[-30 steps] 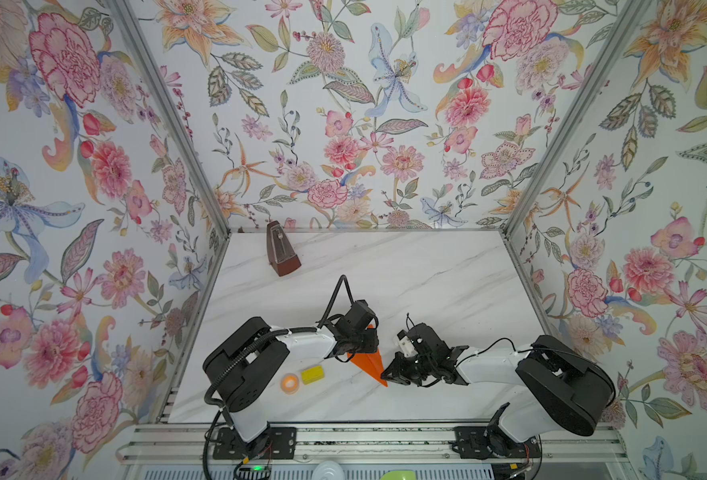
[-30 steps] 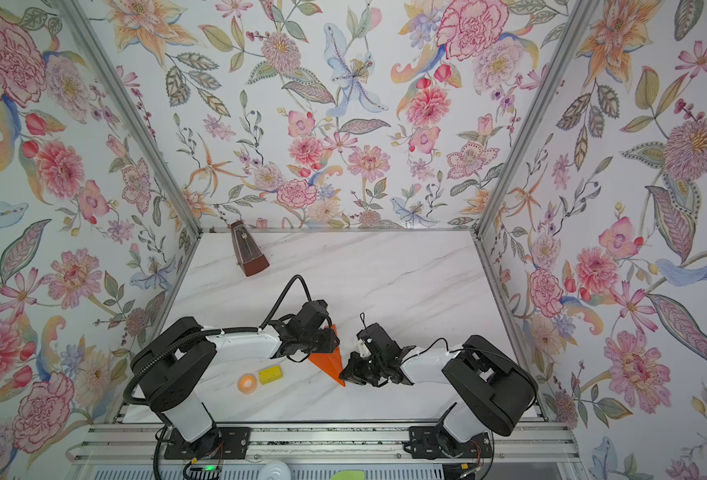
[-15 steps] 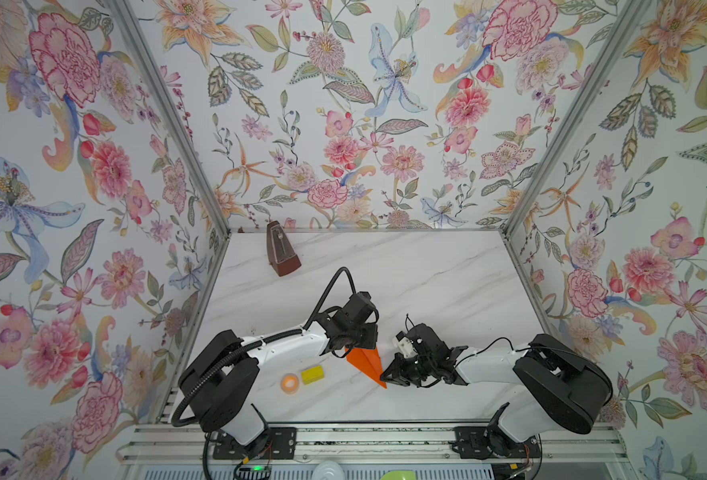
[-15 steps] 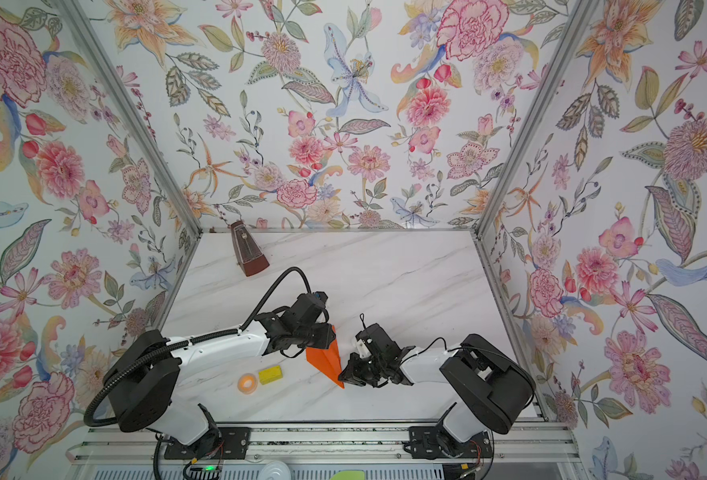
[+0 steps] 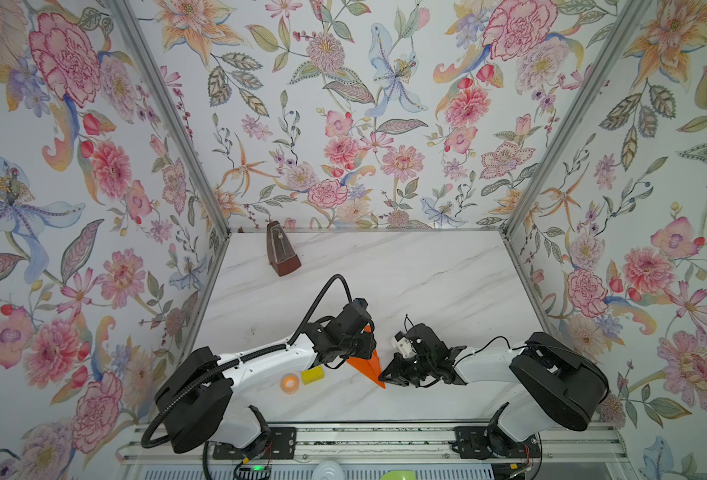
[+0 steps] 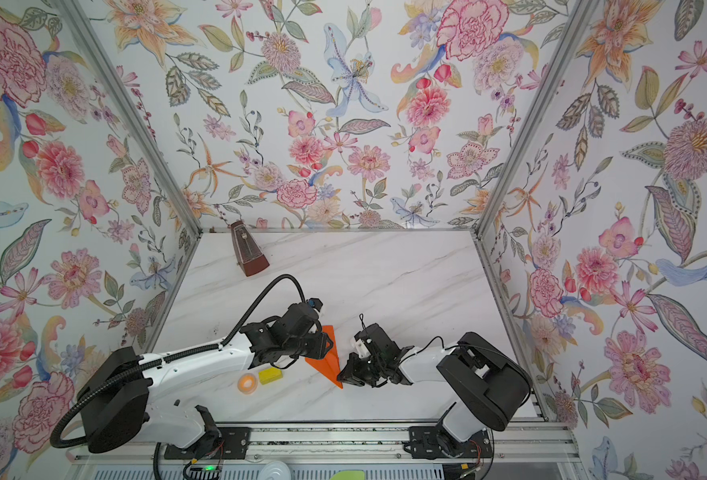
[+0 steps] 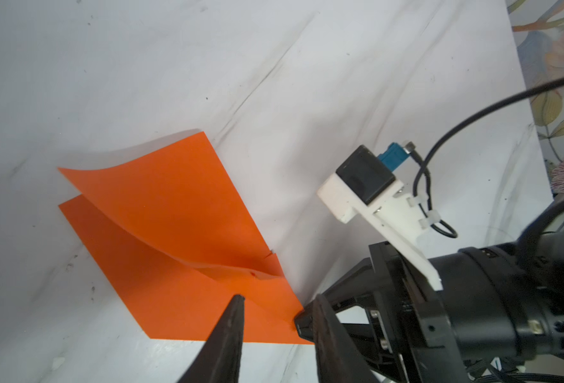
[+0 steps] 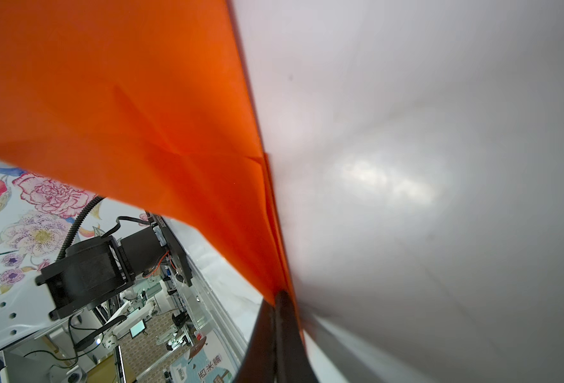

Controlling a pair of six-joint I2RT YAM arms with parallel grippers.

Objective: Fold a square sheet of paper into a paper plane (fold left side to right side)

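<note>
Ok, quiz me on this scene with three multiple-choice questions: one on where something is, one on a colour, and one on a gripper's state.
1. Where does the yellow block lie?
A) beside the orange tape ring
B) at the far right edge
C) against the back wall

2. What colour is the sheet of paper?
A) blue
B) orange
C) white

3. How do the jaws of the right gripper stand?
A) wide open
B) shut, at the paper's pointed end
C) out of sight

Answers:
1 A: block and ring sit side by side in both top views.
2 B: the paper is bright orange in every view.
3 B: the right wrist view shows them pressed together at the tip.
</note>
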